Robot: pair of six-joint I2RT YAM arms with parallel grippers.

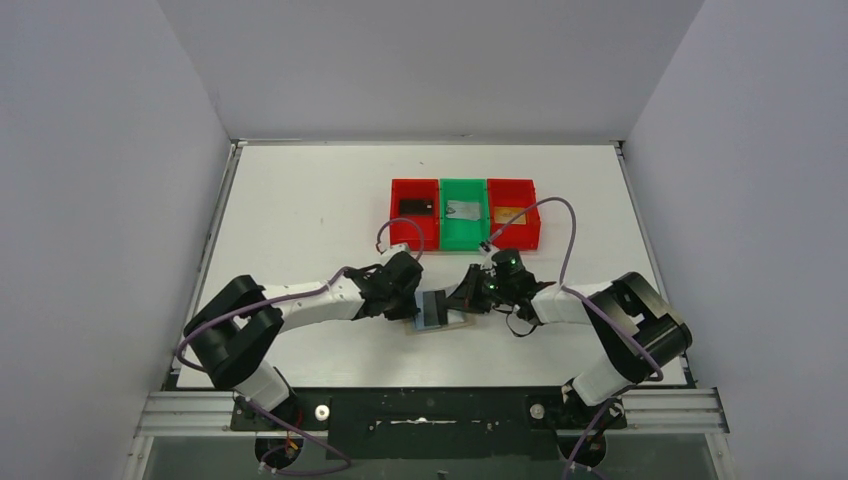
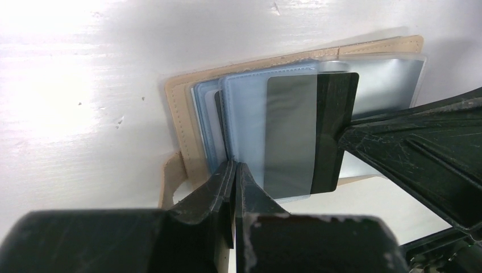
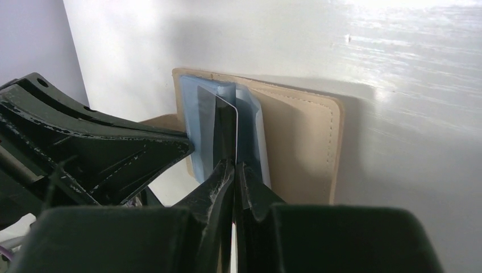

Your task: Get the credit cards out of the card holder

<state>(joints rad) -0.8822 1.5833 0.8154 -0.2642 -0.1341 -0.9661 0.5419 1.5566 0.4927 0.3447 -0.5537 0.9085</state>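
Observation:
The tan card holder (image 1: 450,322) lies open on the table between my two grippers, its pale blue sleeves fanned up. My left gripper (image 2: 235,165) is shut on the edge of a blue sleeve (image 2: 244,114) of the card holder (image 2: 182,96). A black credit card (image 2: 336,131) sticks halfway out of that sleeve. My right gripper (image 3: 235,163) is shut on this black card (image 3: 225,128), seen edge-on above the tan cover (image 3: 301,142). In the top view the left gripper (image 1: 418,305) and right gripper (image 1: 462,298) face each other over the holder.
Three bins stand in a row at the back: a red bin (image 1: 396,222) with a black card (image 1: 415,207), a green bin (image 1: 462,236) with a silver card (image 1: 462,210), a red bin (image 1: 532,226) with a gold card (image 1: 510,214). Grey walls enclose the table.

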